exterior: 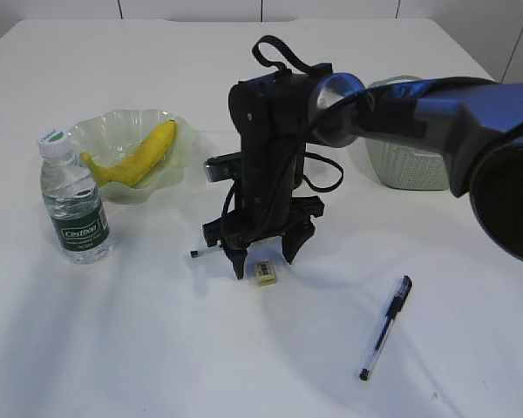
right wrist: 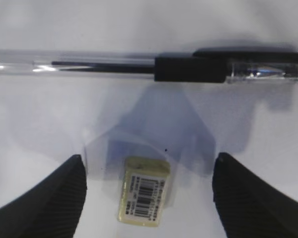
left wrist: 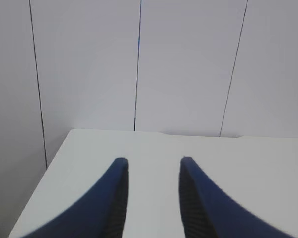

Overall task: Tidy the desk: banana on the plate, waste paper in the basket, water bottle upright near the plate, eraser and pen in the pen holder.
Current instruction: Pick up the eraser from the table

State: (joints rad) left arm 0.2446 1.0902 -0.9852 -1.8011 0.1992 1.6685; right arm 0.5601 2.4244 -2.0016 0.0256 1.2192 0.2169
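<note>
My right gripper (exterior: 263,259) points straight down with its jaws wide open on either side of a small yellowish eraser (exterior: 263,273) with a barcode label; the eraser lies on the table, untouched. From the right wrist, the eraser (right wrist: 143,196) sits between the black fingers (right wrist: 64,198). A clear pen with a black grip (right wrist: 149,67) lies crosswise just beyond it. A second pen (exterior: 386,326) lies at the front right. The banana (exterior: 144,152) rests on the green plate (exterior: 100,135). The water bottle (exterior: 74,200) stands upright beside the plate. My left gripper (left wrist: 153,163) is open and empty. Waste paper and pen holder do not show.
A pale green basket (exterior: 405,165) stands at the back right, partly behind my right arm. The left wrist view shows the table's far edge (left wrist: 198,135) and a panelled wall.
</note>
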